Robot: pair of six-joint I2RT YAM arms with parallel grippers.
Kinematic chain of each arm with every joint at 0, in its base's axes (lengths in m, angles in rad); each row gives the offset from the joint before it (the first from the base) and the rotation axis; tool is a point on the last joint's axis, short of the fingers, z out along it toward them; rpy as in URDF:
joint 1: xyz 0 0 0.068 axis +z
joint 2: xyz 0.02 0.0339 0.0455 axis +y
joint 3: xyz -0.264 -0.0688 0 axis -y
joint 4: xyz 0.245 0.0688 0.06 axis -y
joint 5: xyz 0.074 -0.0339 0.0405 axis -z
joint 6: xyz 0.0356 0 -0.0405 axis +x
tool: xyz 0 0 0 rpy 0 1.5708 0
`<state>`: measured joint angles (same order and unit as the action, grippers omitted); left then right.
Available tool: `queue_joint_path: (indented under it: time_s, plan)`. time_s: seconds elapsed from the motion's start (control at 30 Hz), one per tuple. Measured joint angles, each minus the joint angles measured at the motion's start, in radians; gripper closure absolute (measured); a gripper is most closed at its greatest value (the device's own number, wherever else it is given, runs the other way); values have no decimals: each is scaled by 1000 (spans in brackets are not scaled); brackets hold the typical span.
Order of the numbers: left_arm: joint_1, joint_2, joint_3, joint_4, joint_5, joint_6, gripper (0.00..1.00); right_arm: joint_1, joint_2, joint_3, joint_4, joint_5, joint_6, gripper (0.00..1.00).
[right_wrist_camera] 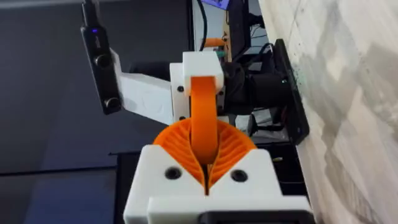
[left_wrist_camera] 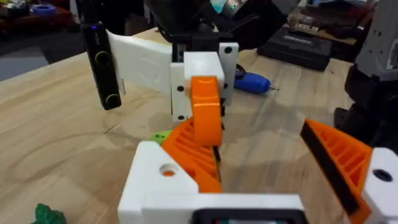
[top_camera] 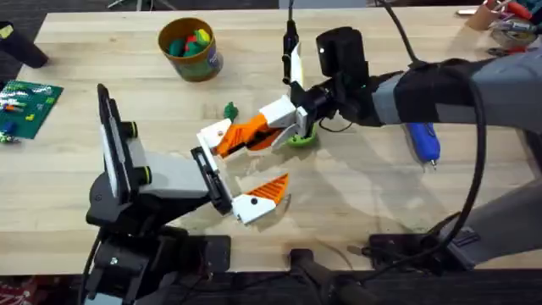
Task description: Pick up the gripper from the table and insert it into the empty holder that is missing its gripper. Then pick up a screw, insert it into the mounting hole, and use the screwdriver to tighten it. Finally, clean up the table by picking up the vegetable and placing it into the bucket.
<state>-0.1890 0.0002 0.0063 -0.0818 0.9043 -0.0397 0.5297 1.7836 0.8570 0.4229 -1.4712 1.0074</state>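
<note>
Orange gripper [top_camera: 248, 131] being held at mid-table between two arms.
Right gripper [top_camera: 254, 134] is clenching the orange gripper, its ribbed pads [right_wrist_camera: 186, 140] pressing both sides, and is holding it against the white holder [top_camera: 212, 135] on the left arm. Left gripper [top_camera: 233, 169] is standing released, jaws wide apart. Blue screwdriver [top_camera: 423, 142] is lying on the wooden table [top_camera: 356, 195] to the right. Dark green vegetable [top_camera: 229, 109] is lying near the yellow-rimmed bucket [top_camera: 190, 48].
</note>
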Motion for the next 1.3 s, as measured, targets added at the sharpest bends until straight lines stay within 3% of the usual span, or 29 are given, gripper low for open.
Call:
queue_joint_path:
  time_s: [0.87, 1.3]
  plan:
    - [9, 0, 0, 1, -23, -13, 14, 26, 13, 1, 120, 62, 138, 986]
    - [14, 0, 0, 3, -44, -13, 14, 32, 25, -19, 278, 90, 225, 986]
